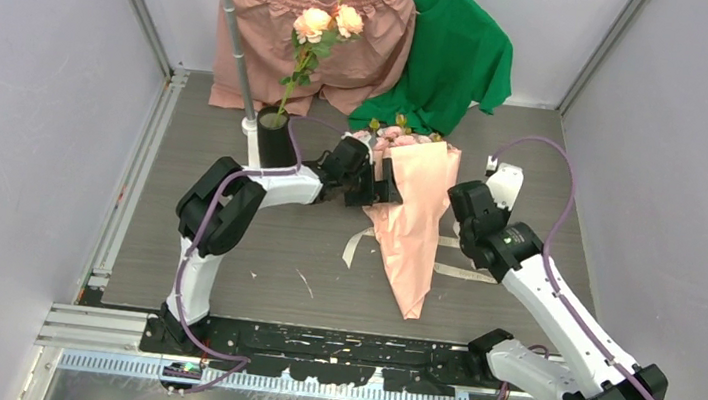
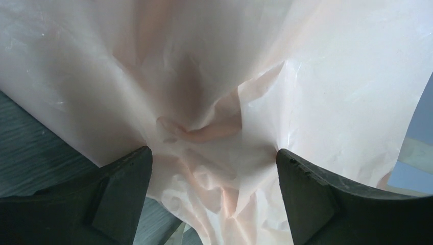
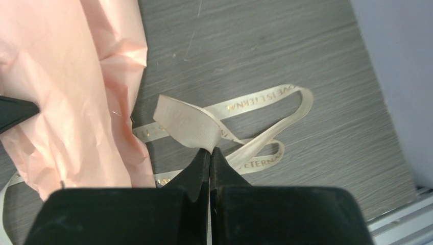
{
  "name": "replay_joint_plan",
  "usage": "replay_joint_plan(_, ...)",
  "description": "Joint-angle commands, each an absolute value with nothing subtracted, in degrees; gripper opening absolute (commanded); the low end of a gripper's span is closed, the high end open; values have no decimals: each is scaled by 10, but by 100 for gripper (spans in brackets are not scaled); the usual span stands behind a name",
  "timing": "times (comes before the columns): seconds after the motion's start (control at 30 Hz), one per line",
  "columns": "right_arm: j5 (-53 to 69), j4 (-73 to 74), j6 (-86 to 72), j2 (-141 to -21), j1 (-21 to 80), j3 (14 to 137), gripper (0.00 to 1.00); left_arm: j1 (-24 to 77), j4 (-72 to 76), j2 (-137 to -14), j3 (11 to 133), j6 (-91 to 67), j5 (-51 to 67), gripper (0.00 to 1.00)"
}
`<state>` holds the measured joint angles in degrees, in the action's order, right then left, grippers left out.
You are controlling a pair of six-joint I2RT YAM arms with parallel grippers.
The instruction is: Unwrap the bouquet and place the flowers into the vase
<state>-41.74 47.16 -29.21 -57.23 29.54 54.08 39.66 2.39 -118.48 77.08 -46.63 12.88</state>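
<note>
The bouquet point(image 1: 413, 217) lies on the table as a salmon-pink paper cone, tip toward the arms. The flowers point(image 1: 397, 140), pink roses, stick out of its far end. My left gripper point(image 1: 385, 178) is open at the cone's left side; in the left wrist view its jaws point(image 2: 214, 155) stand wide with crumpled paper point(image 2: 214, 92) bulging between them. My right gripper point(image 1: 462, 234) is at the cone's right side, shut on the cream ribbon point(image 3: 189, 120), whose loose loops point(image 3: 255, 104) lie on the table. The black vase point(image 1: 275, 136) stands left of the bouquet.
Peach-cream roses point(image 1: 328, 24) on a long stem stand in the vase. A grey pole point(image 1: 237, 41) on a white base rises just beside it. Pink shorts point(image 1: 367, 51) and a green shirt point(image 1: 457, 56) hang at the back. Grey walls close both sides.
</note>
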Motion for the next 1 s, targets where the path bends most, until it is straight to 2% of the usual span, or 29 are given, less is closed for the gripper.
replay_joint_plan(0.0, -407, 404, -374, -572, 287, 484, 1, 400, 10, -1155, 751, -476, 146, 92)
replay_joint_plan(0.1, -379, 371, -385, -592, 265, 451, 2, 400, 20, -1147, 742, -481, 151, 92)
replay_joint_plan(0.17, -353, 350, -389, -609, 243, 434, 11, 400, 22, -1142, 739, -481, 153, 92)
replay_joint_plan(0.2, -347, 342, -392, -619, 233, 428, 24, 400, 22, -1140, 738, -480, 153, 92)
replay_joint_plan(0.23, -341, 334, -394, -628, 225, 423, 44, 400, 21, -1139, 738, -479, 152, 92)
replay_joint_plan(0.27, -335, 322, -395, -641, 218, 419, 68, 400, 20, -1138, 737, -478, 152, 92)
replay_joint_plan(0.3, -325, 312, -395, -651, 210, 415, 79, 399, 20, -1137, 736, -477, 151, 92)
replay_joint_plan(0.37, -298, 289, -392, -674, 197, 408, 89, 399, 22, -1135, 734, -477, 153, 92)
replay_joint_plan(0.53, -250, 236, -391, -743, 173, 398, 96, 399, 31, -1134, 727, -482, 162, 92)
replay_joint_plan(0.8, -231, 192, -402, -830, 150, 385, 92, 387, 46, -1123, 709, -488, 173, 92)
replay_joint_plan(0.87, -226, 180, -403, -846, 146, 381, 74, 384, 52, -1118, 702, -491, 177, 92)
replay_joint_plan(0.9, -224, 179, -403, -849, 144, 382, 71, 383, 54, -1116, 700, -491, 177, 92)
replay_joint_plan(0.97, -219, 178, -402, -852, 140, 385, 72, 382, 57, -1114, 696, -492, 179, 92)
